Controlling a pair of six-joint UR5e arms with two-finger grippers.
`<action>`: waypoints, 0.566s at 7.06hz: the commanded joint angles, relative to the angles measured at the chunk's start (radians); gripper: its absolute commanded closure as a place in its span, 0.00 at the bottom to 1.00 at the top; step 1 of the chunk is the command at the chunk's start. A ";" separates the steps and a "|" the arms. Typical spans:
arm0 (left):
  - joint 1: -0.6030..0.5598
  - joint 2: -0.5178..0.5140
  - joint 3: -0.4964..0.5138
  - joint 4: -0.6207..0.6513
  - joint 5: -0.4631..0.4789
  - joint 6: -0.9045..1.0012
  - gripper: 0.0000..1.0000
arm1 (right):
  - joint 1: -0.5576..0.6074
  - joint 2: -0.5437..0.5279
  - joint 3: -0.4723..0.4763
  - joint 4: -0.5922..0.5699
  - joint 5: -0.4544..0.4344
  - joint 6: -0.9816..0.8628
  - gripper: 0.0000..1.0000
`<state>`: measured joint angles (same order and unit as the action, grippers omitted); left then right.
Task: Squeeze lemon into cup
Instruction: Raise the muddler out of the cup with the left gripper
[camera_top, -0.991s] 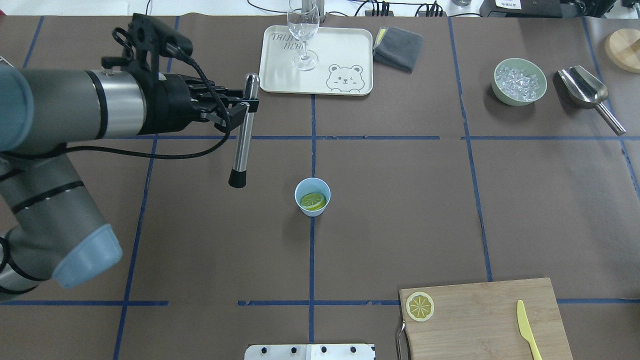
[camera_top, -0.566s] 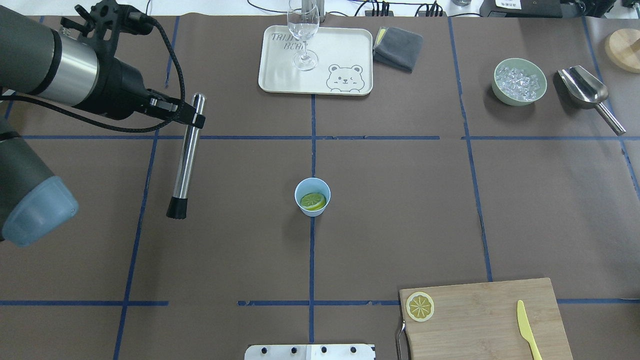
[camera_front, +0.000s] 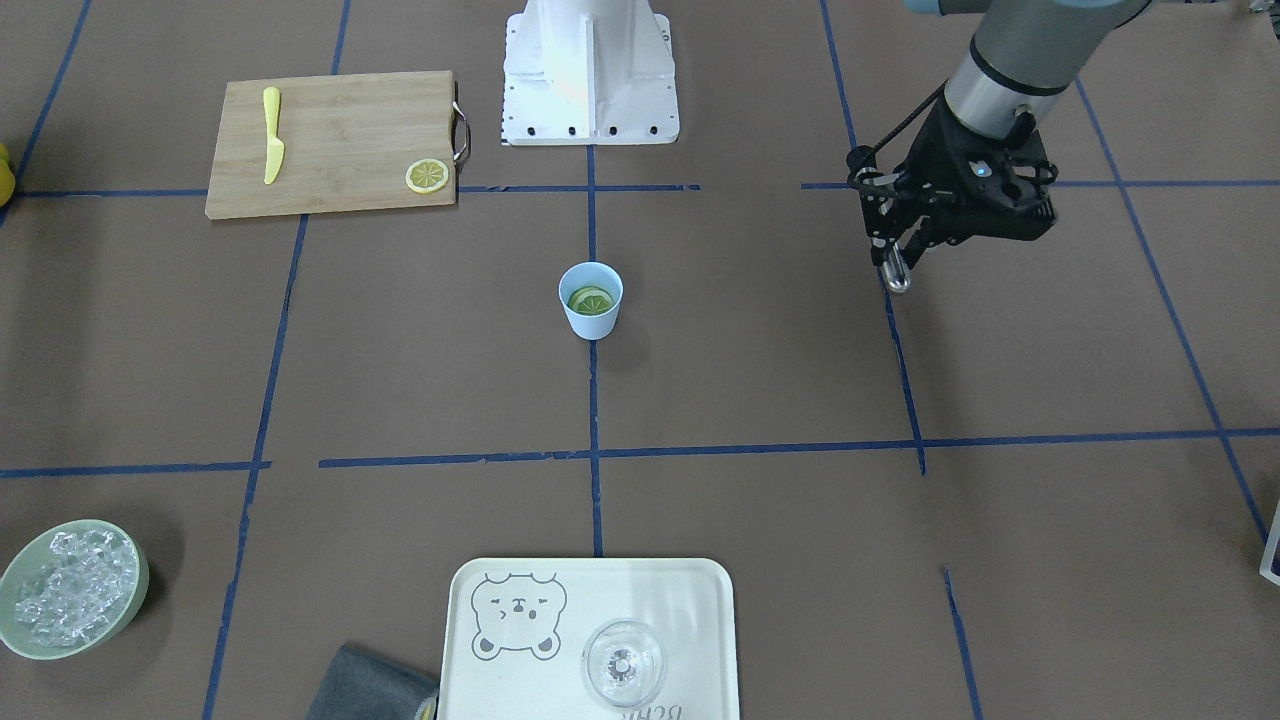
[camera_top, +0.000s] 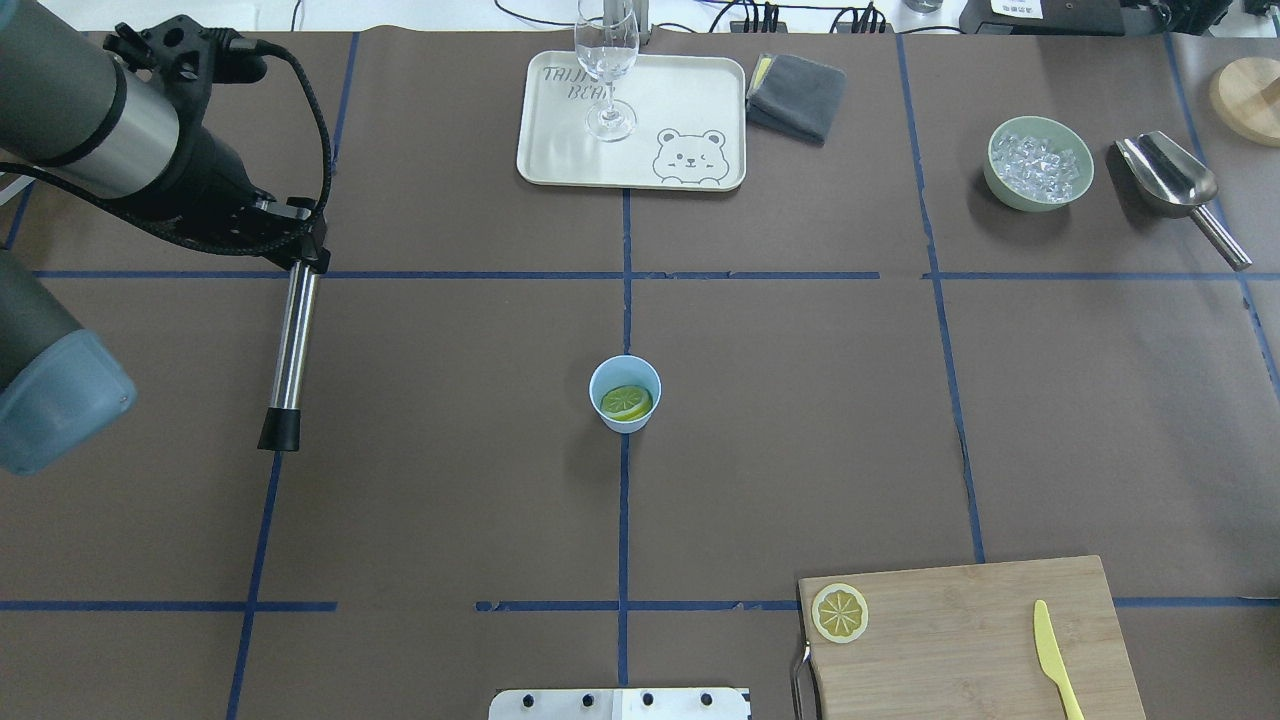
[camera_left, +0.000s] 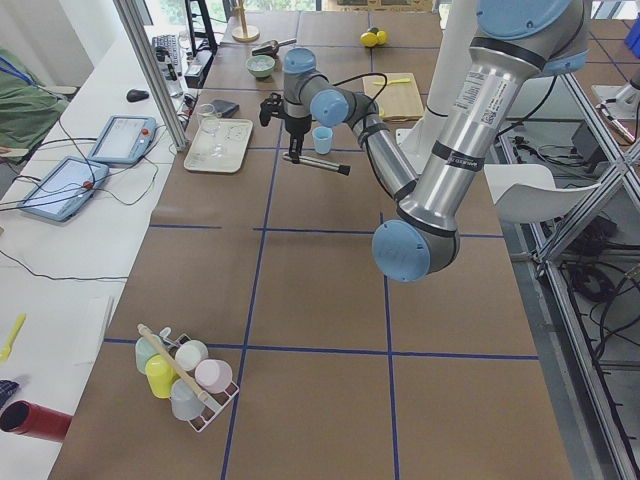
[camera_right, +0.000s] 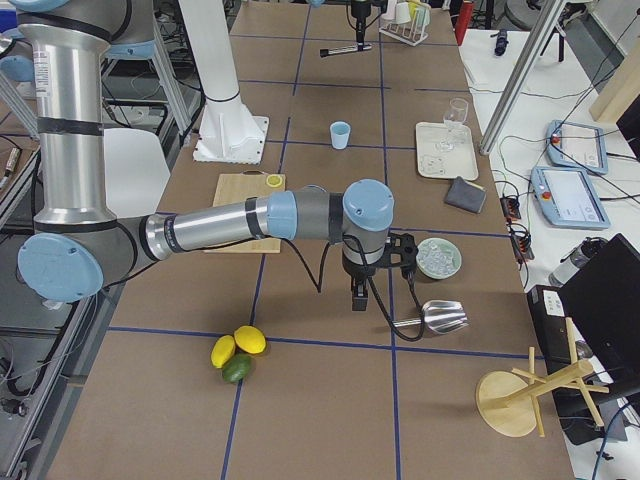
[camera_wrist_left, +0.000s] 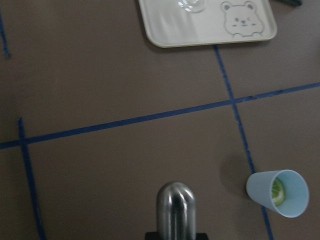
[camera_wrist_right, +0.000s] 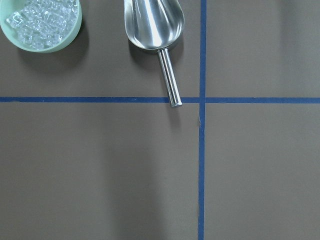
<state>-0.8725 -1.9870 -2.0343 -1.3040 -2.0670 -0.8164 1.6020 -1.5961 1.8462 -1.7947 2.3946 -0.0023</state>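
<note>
The light-blue cup (camera_top: 625, 393) stands upright at the table's centre, with a round lemon slice (camera_top: 626, 402) lying inside it; both also show in the front view, the cup (camera_front: 591, 300) and the slice (camera_front: 590, 299). A second lemon slice (camera_top: 839, 612) lies on the wooden cutting board (camera_top: 960, 650). My left gripper (camera_top: 300, 255) is shut on a steel muddler (camera_top: 288, 345) with a black tip, held well left of the cup. The left wrist view shows the muddler's top (camera_wrist_left: 176, 207) and the cup (camera_wrist_left: 277, 192) at the lower right. My right gripper (camera_right: 358, 295) shows only in the exterior right view; I cannot tell its state.
A tray (camera_top: 700, 100) with a wine glass (camera_top: 607, 70) and a grey cloth (camera_top: 797, 95) sit at the back. A bowl of ice (camera_top: 1040, 163) and a steel scoop (camera_top: 1180, 190) are at the back right. A yellow knife (camera_top: 1055, 660) lies on the board.
My left arm has swung left, away from the cup, carrying the muddler with it. The cup and lemon slices have not moved.
</note>
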 joint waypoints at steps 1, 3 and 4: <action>0.046 0.002 0.102 0.127 0.070 0.092 1.00 | 0.001 -0.002 0.011 0.000 0.000 0.001 0.00; 0.052 -0.007 0.245 0.121 0.070 0.100 1.00 | 0.004 -0.011 0.040 -0.002 0.001 0.004 0.00; 0.050 -0.001 0.262 0.121 0.070 0.138 1.00 | 0.004 -0.011 0.045 -0.002 0.001 0.004 0.00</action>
<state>-0.8228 -1.9907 -1.8209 -1.1826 -1.9982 -0.7118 1.6052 -1.6058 1.8806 -1.7961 2.3955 0.0008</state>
